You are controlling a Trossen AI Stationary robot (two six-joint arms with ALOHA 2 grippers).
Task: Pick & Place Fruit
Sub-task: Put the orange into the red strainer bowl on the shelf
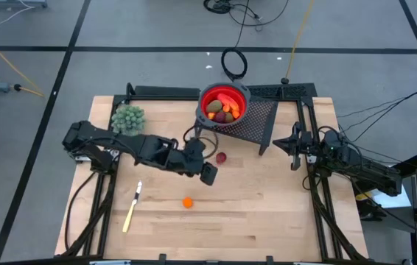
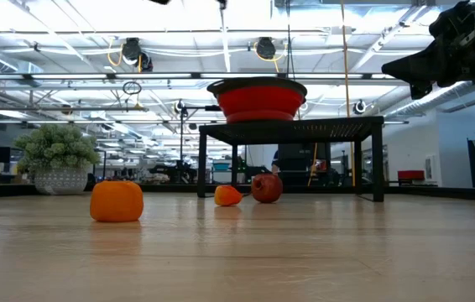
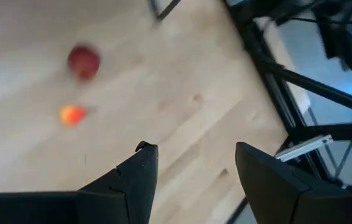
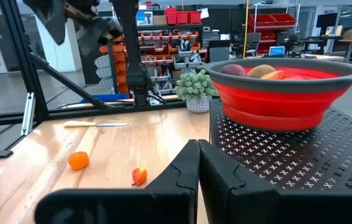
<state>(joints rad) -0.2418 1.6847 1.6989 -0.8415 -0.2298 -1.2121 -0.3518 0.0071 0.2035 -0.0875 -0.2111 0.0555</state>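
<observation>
Wooden worktop (image 1: pixel 267 213), seen from above, both arms in frame.

Left hand (image 1: pixel 207 172) out over mid-worktop, fingers (image 3: pixel 140 177) about half open, nothing between them; bare wood showing through the gap in the left wrist view. Hand above the surface, not touching any fruit.

Right hand (image 1: pixel 294 145) near the right edge of the worktop, beside the black perforated stand (image 1: pixel 256 121). Fingers (image 4: pixel 182 171) pressed together, empty.

Red bowl (image 1: pixel 223 104) up on the stand at the back centre. Inside: elongated red-orange piece (image 1: pixel 228 99), a brownish-green oval (image 1: pixel 222 116), small orange bits; further contents too crowded to separate. Fruit tops just visible above the rim in the right wrist view.

Loose fruit on the worktop:
- dark red ball (image 1: pixel 222 157), just in front of the stand, near the left hand, apart from it.
- small red-orange piece (image 2: pixel 228 195), close beside the ball in the low view; mostly hidden under the left arm from above.
- orange bit (image 1: pixel 187 202), alone, nearer the front edge, well apart from the other two.

Also on the worktop: bushy green clump (image 1: pixel 128 118) in a pale pot, back left; yellow-handled knife (image 1: pixel 132 210) lying flat, front left.
</observation>
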